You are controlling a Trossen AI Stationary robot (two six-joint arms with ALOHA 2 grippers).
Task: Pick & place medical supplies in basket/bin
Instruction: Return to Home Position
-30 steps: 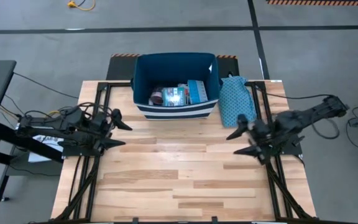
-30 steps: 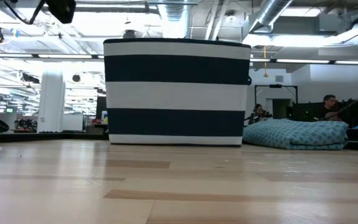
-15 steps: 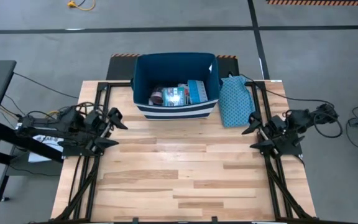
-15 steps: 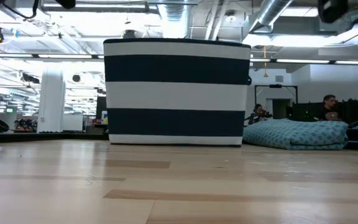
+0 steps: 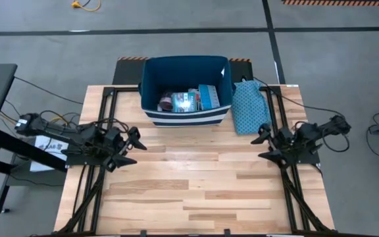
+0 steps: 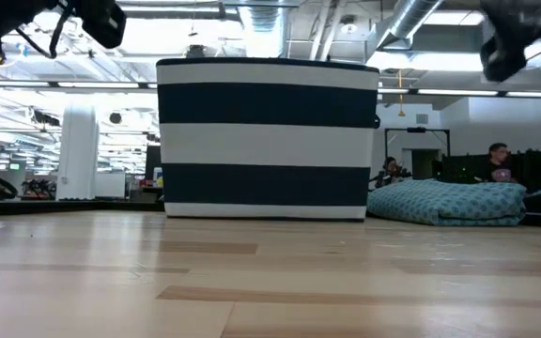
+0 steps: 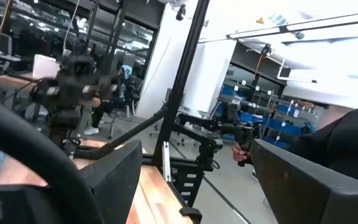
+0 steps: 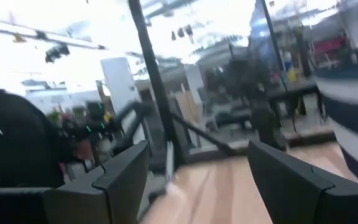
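The dark navy bin [image 5: 186,68] with white stripes stands at the table's far middle; it also shows in the low view [image 6: 267,139]. Inside it lie medical supplies: a pink roll [image 5: 166,102], a light-blue and white packet [image 5: 185,100] and a teal flat box [image 5: 208,97]. My left gripper [image 5: 137,151] hovers open and empty over the table's left side, its fingers wide apart in the left wrist view [image 7: 191,186]. My right gripper [image 5: 258,148] hovers open and empty over the table's right side, also wide apart in the right wrist view [image 8: 197,180].
A teal dotted cloth [image 5: 247,105] lies right of the bin, close to my right gripper; it also shows in the low view [image 6: 449,202]. Bare wooden table [image 5: 189,191] spreads between and in front of the arms. People sit in the room beyond the table [image 6: 498,160].
My right gripper has drawn back toward the table's right edge, away from the table's middle, staying open. My left gripper has gone a little toward the table's right and near edges, staying open. The bin and the cloth have not moved.
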